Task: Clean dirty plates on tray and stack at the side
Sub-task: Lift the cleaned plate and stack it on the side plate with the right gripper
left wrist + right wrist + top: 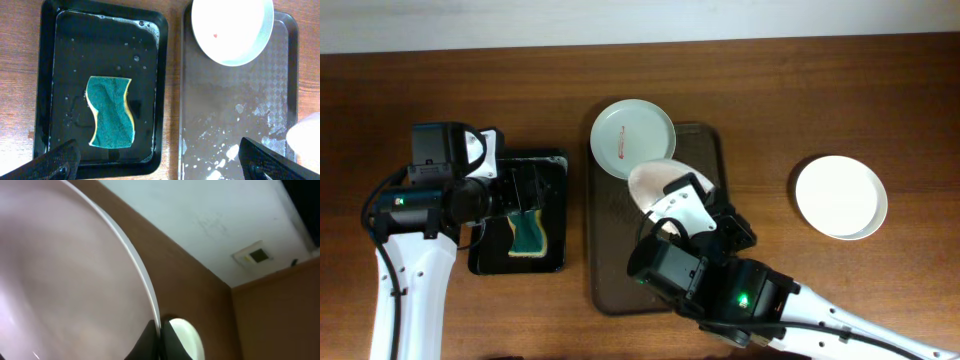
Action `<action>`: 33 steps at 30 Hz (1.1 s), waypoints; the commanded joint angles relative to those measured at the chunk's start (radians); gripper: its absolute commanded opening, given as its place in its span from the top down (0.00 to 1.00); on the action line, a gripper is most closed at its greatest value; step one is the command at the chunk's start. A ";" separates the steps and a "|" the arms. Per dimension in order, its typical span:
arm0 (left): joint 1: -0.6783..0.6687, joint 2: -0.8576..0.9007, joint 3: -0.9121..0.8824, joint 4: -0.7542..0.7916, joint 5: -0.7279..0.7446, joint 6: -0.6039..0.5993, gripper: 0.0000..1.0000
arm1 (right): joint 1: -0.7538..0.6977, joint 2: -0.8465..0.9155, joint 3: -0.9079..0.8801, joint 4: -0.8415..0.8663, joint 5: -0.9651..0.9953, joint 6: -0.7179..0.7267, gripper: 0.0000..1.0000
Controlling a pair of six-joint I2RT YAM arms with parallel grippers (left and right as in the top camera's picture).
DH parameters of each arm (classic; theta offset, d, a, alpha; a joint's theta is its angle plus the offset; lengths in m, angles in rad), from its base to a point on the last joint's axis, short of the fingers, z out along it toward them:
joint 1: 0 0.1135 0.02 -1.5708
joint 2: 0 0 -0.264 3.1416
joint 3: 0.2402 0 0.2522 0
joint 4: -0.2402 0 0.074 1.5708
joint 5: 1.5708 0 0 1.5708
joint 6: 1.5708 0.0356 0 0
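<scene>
Stretching under everything, the wooden surface (880,90) is carrying the brown tray (615,280) at its middle, which is looking wet and sudsy in the left wrist view. Just to its left, the black tray (550,250) is holding soapy water. Well off to the right, the side plate (840,197) is resting on bare wood and looking clean and white, so I am judging that one finished and starting the stack. The lifted plate (655,178) is tilting above the brown tray's middle, with the right fingers (147,342) pinching its rim. Whether any smear is left on it I cannot tell. The smeared plate (632,138) is sitting at the tray's far left corner, overhanging the rim and showing its red mark, so it is waiting for a wipe. The green sponge (527,232) is lying in the black tray, and the left fingers (55,162) are hanging wide apart above it, holding nothing.
</scene>
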 commanded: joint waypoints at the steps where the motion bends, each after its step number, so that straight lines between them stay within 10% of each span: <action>1: 0.004 0.001 0.014 0.000 0.014 0.006 0.00 | -0.096 -0.003 0.023 -0.047 -0.393 0.245 0.96; 5: 0.004 0.001 0.014 0.000 0.014 0.006 0.01 | -0.372 -0.003 0.023 0.051 -1.208 0.264 0.96; 8: 0.004 0.001 0.014 0.000 0.014 0.006 0.01 | -0.489 -0.003 0.023 0.048 -1.293 0.264 0.96; 15: 0.004 0.001 0.014 0.000 0.014 0.006 0.01 | -0.925 -0.076 0.135 -0.018 -0.558 0.068 0.96; 25: 0.004 0.001 0.014 0.000 0.014 0.006 0.01 | -0.044 0.013 0.133 -0.089 0.080 -0.119 0.96; 33: 0.004 0.001 0.014 0.000 0.014 0.006 0.01 | 0.060 0.101 0.133 -0.098 0.222 -0.119 0.96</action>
